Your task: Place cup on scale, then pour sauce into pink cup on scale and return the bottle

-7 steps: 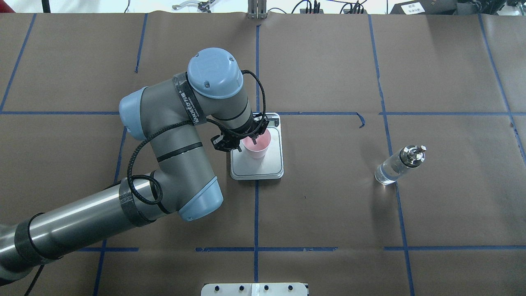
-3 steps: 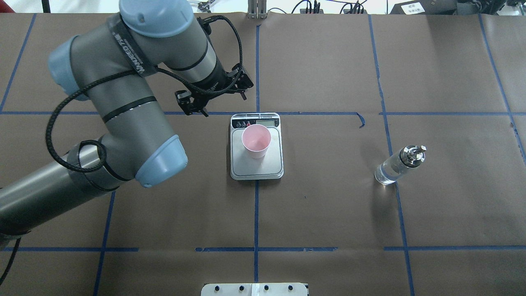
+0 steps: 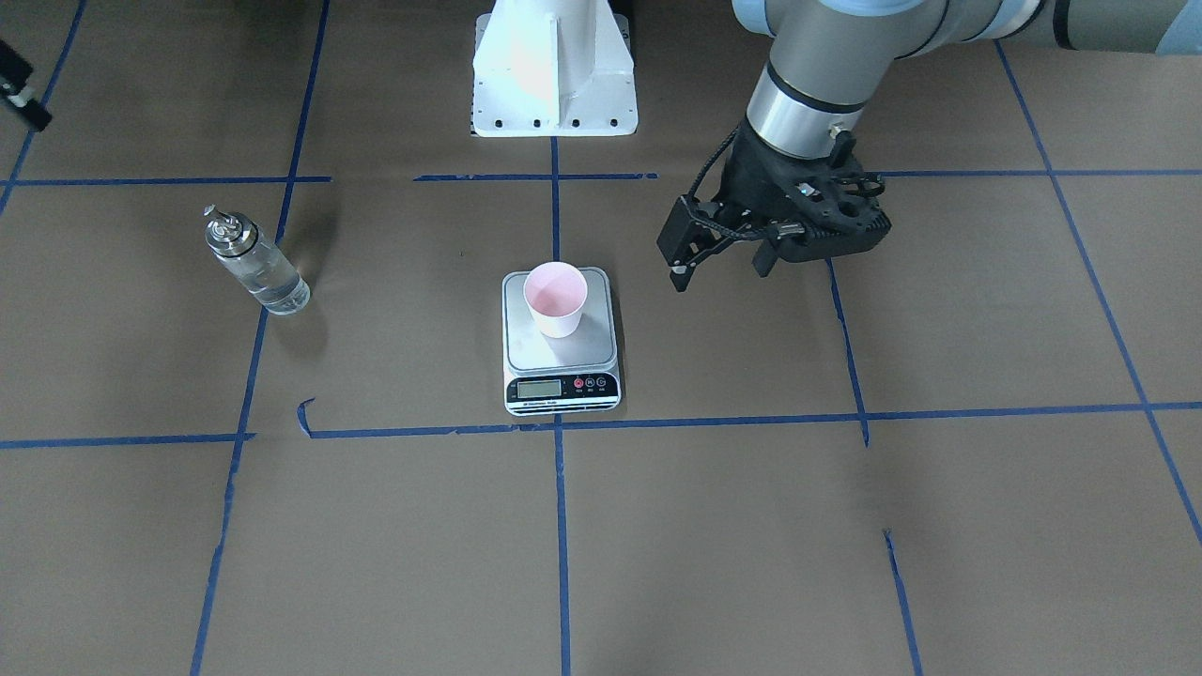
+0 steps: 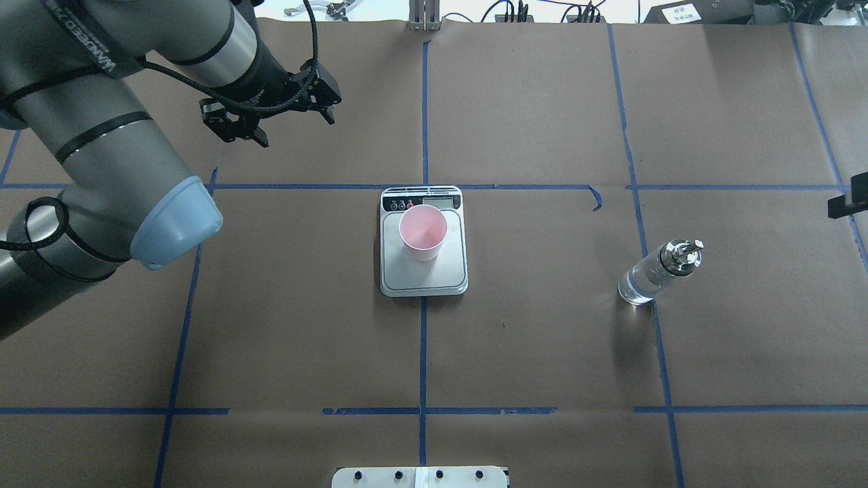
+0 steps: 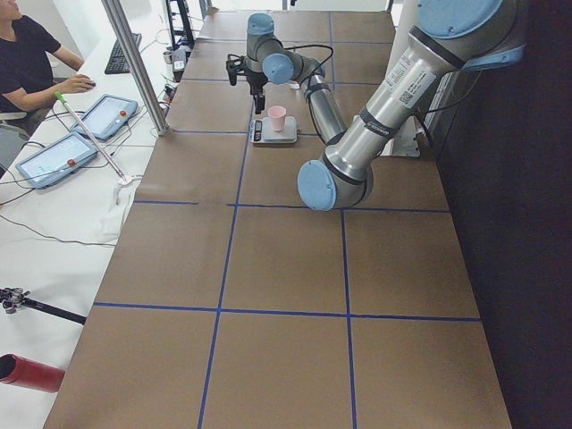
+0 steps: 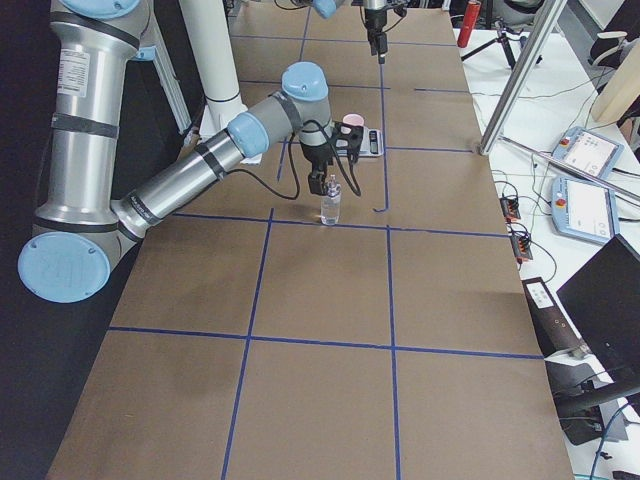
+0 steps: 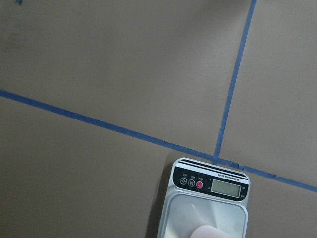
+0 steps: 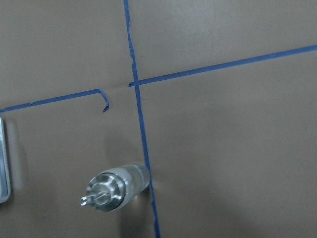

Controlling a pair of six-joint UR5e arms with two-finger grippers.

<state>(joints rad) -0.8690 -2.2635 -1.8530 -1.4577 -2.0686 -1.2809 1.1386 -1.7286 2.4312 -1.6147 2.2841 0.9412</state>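
**A:** One step looks done: the cup point(image 4: 422, 234) stands upright on the scale point(image 4: 449, 274), toward the display end, with nothing gripping it.

**B:** And the left gripper point(image 3: 719, 273)?

**A:** It hangs above the counter point(image 4: 542, 339), well apart from the scale on the robot's left side, jaws spread wide and empty.

**B:** So the pour is the step in hand. Where's the bottle point(image 4: 651, 274)?

**A:** Upright on the counter, well to the scale's right, on a blue tape line point(image 4: 663, 352), clear sauce point(image 4: 636, 288) inside. The cup looks dry.

**B:** The right gripper point(image 6: 318, 178)?

**A:** Hanging near the bottle, higher up but still off to its right. Its jaws are wide apart.

**B:** The next move, then: it needs to descend around the glass body, below the metal cap point(image 4: 680, 255), and clamp squarely before lifting.
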